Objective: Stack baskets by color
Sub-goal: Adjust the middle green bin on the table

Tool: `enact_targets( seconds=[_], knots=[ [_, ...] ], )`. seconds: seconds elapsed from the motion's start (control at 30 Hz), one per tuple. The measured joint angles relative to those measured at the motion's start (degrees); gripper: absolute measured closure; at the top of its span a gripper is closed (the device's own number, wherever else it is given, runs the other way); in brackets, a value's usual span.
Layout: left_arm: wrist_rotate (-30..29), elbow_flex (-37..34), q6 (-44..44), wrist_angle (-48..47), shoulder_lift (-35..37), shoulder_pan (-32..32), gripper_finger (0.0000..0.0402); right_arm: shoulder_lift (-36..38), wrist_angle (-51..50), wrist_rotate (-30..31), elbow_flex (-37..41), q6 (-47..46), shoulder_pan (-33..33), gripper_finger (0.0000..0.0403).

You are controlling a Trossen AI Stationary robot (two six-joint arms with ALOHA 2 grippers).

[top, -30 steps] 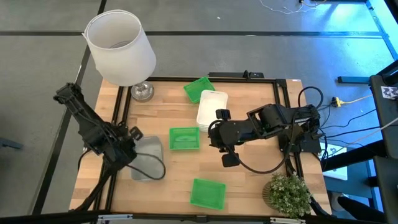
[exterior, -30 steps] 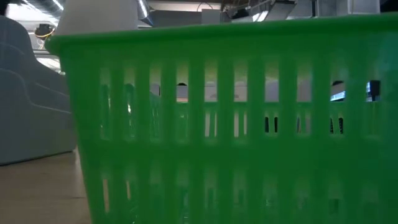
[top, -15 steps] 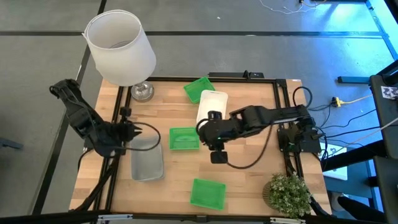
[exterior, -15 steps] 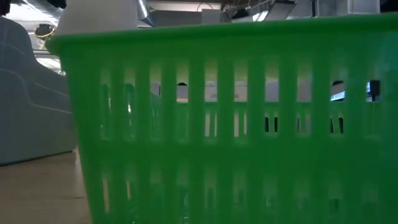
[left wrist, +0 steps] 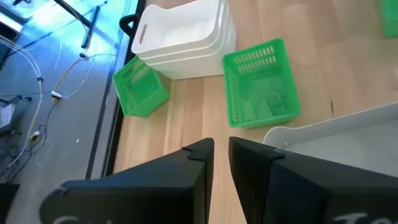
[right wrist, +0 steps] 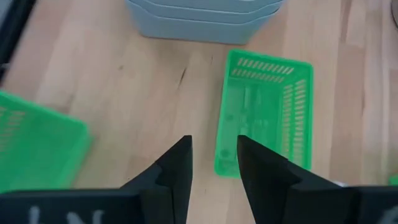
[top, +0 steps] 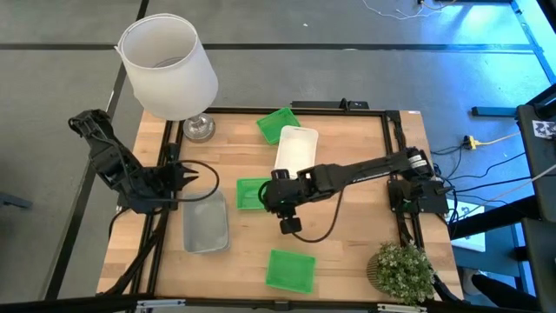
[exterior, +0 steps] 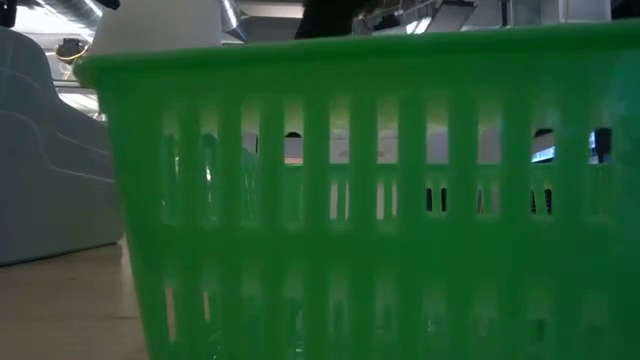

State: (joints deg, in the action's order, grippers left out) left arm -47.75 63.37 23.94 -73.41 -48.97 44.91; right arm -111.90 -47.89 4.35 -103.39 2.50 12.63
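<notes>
Three green baskets rest on their bottoms on the wooden table: one at the far edge (top: 278, 123), one in the middle (top: 252, 193), one near the front (top: 290, 269). A stack of white baskets (top: 295, 149) stands beside the far green one. A stack of translucent grey baskets (top: 205, 224) stands at the left. My right gripper (top: 266, 193) hovers open over the middle green basket's (right wrist: 264, 118) right end, nothing between its fingers (right wrist: 214, 158). My left gripper (top: 191, 178) is at the left edge above the grey stack's far rim (left wrist: 336, 134), a narrow empty gap between its fingers (left wrist: 221, 152).
A large white lampshade (top: 168, 65) on a metal foot stands at the far left corner. A small potted plant (top: 401, 271) sits at the near right corner. The near green basket (exterior: 360, 200) fills the low view. Bare wood lies between the baskets.
My right gripper has swung toward the table's left edge and come down to the middle green basket's right end. My left gripper has moved toward the grey stack's far rim, risen a little and rolled about its wrist. The baskets have stayed in place.
</notes>
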Motion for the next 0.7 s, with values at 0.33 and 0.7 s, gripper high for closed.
enact_targets(
  seconds=[0.33, 0.7],
  knots=[
    [-0.19, 0.00, 0.08, 0.02, -0.02, 0.00, 0.0360, -0.07, 20.73, -1.41, 16.70, 0.82, -2.13, 0.0276],
    [-0.20, 0.02, 2.98, 0.04, -0.02, 0.00, 0.0360, -0.07, 30.40, -1.45, 26.08, 0.89, -2.78, 0.0276]
  ],
)
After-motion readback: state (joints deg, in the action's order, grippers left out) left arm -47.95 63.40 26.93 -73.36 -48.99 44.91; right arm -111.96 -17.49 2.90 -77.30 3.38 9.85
